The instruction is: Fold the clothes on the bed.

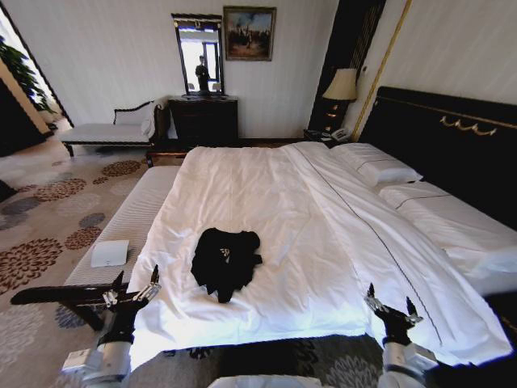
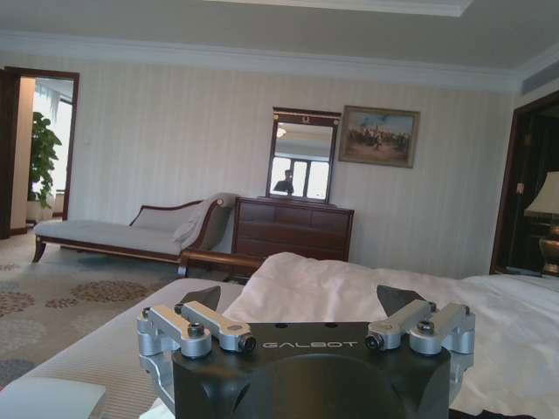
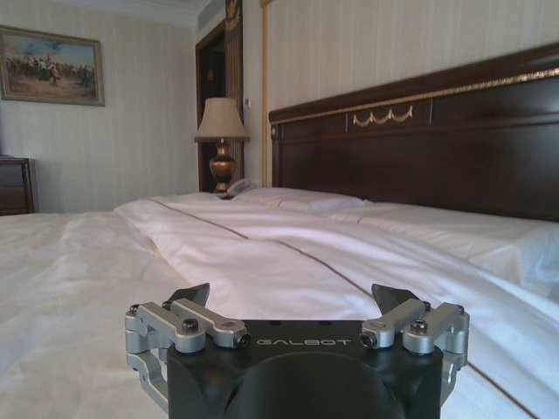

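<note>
We stand at the near edge of a very large bed (image 1: 266, 202) dressed in a white duvet and pillows, with a dark wooden headboard trimmed in gold on the far right. A black short-sleeved T-shirt (image 1: 225, 261) of soft cloth lies crumpled in a small heap on the duvet, towards the near left part of the bed, with only a speck of white lettering showing among its folds. Our left gripper (image 1: 136, 288) hovers low at the near left corner of the bed, left of and nearer than the shirt, its two dark fingers spread apart and holding nothing. Our right gripper (image 1: 390, 304) hovers at the near edge further right, well apart from the shirt, fingers likewise spread and empty. A pale striped upholstered bench (image 1: 137, 218) runs along the bed's left side, with a small flat white box (image 1: 110, 253) resting on it.

We judge that folding has not started. To do this step well, we should first bring both grippers in over the heap, pinch only the shirt cloth and not the duvet beneath, and spread the shirt flat before any fold, since a bunched shirt will not crease cleanly.
</note>
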